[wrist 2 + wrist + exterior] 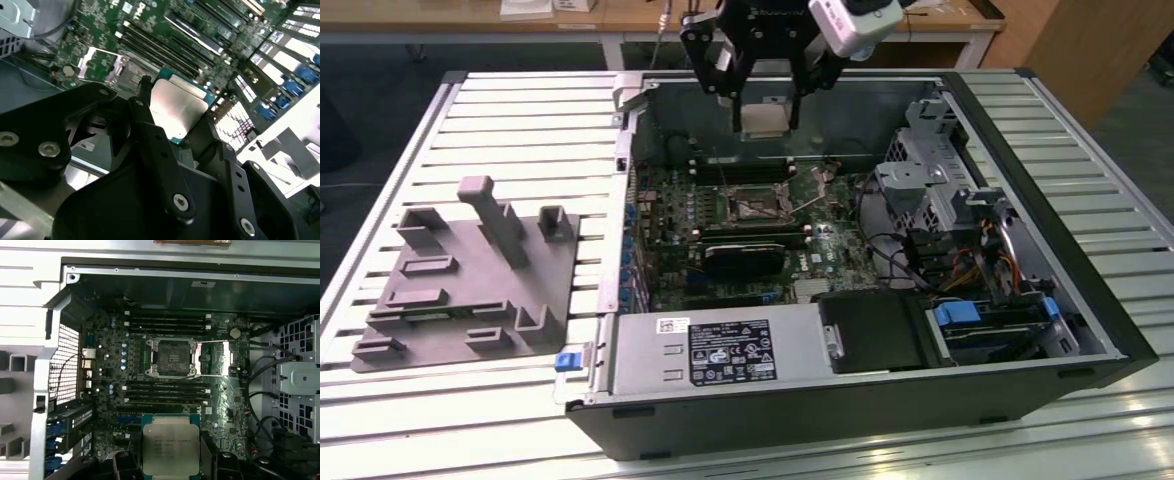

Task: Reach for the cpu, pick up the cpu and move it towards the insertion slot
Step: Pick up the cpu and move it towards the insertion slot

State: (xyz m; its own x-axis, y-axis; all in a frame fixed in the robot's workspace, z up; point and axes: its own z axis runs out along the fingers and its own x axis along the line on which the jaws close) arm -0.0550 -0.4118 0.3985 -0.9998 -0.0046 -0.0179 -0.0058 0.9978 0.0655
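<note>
cpu [170,448] short of insertion slot [171,358]

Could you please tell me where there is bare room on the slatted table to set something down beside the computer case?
The slatted table is bare along the exterior view's left, between the grey fixture tray and the computer case, and past the tray at the far edge. Inside the case it is crowded: the pincer holds the cpu short of the insertion slot.

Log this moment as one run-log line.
gripper: shut on cpu | position: above open PC case, held clear of the motherboard | slot: empty, frame open | cpu: not yet over slot
</note>
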